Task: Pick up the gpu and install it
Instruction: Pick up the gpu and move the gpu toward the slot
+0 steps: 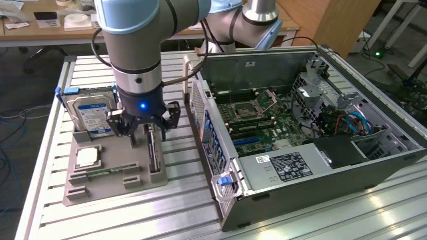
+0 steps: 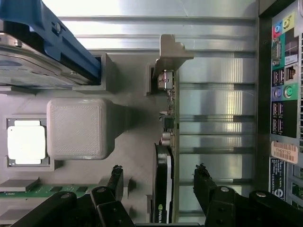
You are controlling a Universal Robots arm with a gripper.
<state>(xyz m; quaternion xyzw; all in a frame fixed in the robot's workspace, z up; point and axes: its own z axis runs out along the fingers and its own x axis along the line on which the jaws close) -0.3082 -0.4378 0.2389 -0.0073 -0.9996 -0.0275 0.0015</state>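
Exterior view: the black gripper (image 1: 148, 129) hung over the thin dark gpu card (image 1: 155, 150). The card stood on edge in a slot of the grey plastic parts tray (image 1: 103, 192), near the open black computer case (image 1: 333, 185).

Wrist view: the fingers (image 2: 115, 177) were spread wide, one on each side of the gpu (image 2: 163, 189). They were clear of the card and gripped nothing.

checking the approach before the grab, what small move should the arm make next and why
Probably lower the gripper a little. It is open, one finger on each side of the graphics card, which stands on edge in the grey holder, and the fingers seem not to touch it.
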